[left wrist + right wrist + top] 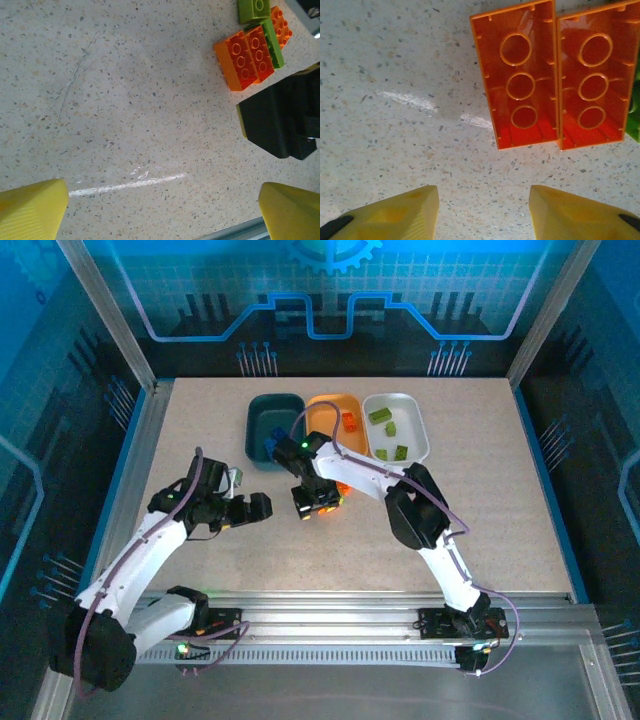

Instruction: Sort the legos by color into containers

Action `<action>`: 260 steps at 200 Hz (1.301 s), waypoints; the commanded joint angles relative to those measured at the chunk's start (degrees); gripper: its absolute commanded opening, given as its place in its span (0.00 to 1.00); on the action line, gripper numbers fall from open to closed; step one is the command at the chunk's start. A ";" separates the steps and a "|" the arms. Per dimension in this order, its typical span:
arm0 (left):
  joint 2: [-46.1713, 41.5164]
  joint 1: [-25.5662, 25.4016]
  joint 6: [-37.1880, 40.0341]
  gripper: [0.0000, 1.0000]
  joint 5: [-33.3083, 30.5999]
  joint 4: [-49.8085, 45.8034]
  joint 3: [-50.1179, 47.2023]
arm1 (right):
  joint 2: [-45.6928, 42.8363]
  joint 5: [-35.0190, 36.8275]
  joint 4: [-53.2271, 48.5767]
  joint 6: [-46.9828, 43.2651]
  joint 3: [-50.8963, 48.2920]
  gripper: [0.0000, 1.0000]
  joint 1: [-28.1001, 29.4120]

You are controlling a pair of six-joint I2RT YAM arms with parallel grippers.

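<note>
- Top view: my right pincer (318,510) hangs over two orange rectangular plastic bricks (340,489), near the orange rounded plastic tub (322,408). The left pincer (266,508) stands beside them, less close.
- Left wrist: jaws released wide, holding nothing. The orange pair lies ahead to the right, touching lime green bricks (274,42), with the right arm's black housing (280,120) beside them.
- Right wrist: fingertips (395,212) parted and empty. The pair lies ahead and rightward, hollow sides up, flanks touching, long axes pointing away. I judge the neighbouring brick blocks a clean pinch.

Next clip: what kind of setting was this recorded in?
Probably a lab robot cell: a speckled beige tabletop boxed in by aluminium frame posts and blue circuit-print wall panels, with a metal mounting rail along the near edge.
</note>
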 commanded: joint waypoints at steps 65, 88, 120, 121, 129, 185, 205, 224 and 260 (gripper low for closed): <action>-1.65 0.54 -0.78 0.99 -1.48 -2.97 0.76 | 2.93 -5.84 2.72 -2.52 2.13 0.47 0.91; -1.70 0.57 -0.10 0.99 -2.01 -3.35 1.36 | 1.27 -5.32 4.15 -1.09 1.31 0.47 0.66; -1.13 0.58 0.67 0.99 -1.94 -3.72 1.89 | 3.63 -2.21 0.57 -0.08 4.82 0.49 -0.25; -1.13 0.56 0.65 0.99 -1.93 -3.76 1.86 | 3.63 -2.14 0.44 -0.07 4.94 0.49 -0.24; -1.05 0.61 0.87 0.99 -1.89 -3.91 2.00 | 5.55 -1.67 -0.40 -0.13 5.99 0.49 -0.40; 0.11 0.27 1.64 0.99 -1.84 -4.25 2.95 | 10.07 0.04 -3.16 -0.66 10.15 0.49 -1.89; 0.56 0.13 1.82 0.99 -2.00 -4.23 3.54 | 10.52 -0.52 -3.00 -0.84 9.74 0.49 -2.05; 0.86 0.01 1.85 0.99 -2.31 -4.03 3.70 | 9.90 -3.49 -1.64 -1.40 9.05 0.49 -1.36; 1.24 0.02 1.45 0.99 -2.51 -3.27 3.57 | 4.91 -13.75 5.22 -0.97 4.89 0.48 0.56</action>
